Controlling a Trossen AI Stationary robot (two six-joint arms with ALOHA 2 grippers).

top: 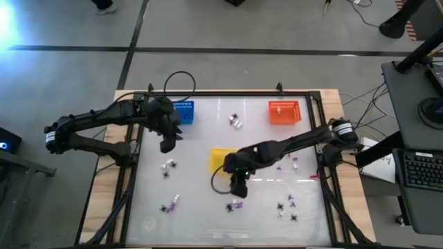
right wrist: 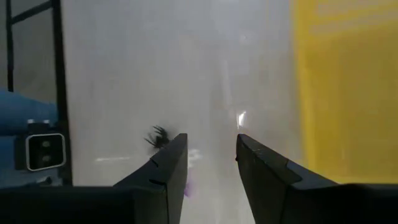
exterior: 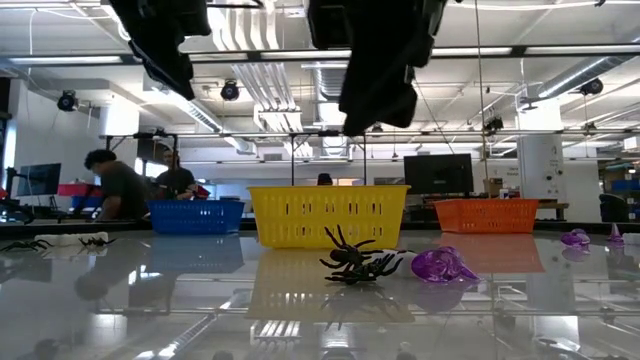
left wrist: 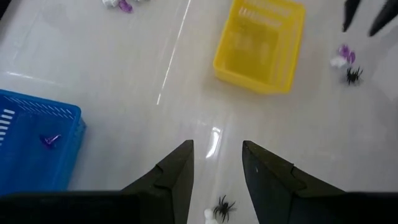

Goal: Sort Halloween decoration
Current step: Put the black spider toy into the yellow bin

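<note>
The Halloween decoration lies scattered on the white table: black spiders (exterior: pixel 355 262) beside a purple piece (exterior: pixel 445 265) near the front, and other small clusters (top: pixel 168 166) (top: pixel 235 121) (top: pixel 285 205). My right gripper (top: pixel 239 190) hangs open above the table just in front of the yellow basket (top: pixel 221 159). A spider (right wrist: pixel 157 137) and a purple bit (right wrist: pixel 186 186) lie beyond its fingers. My left gripper (top: pixel 166 142) hovers open beside the blue basket (top: pixel 182 112), above a spider (left wrist: pixel 222 207). A purple piece (left wrist: pixel 50 140) lies in the blue basket.
An orange basket (top: pixel 284 111) stands at the far right of the table. A black frame (top: pixel 228 95) runs round the table's edge. People sit in the room beyond the table (exterior: pixel 120 190).
</note>
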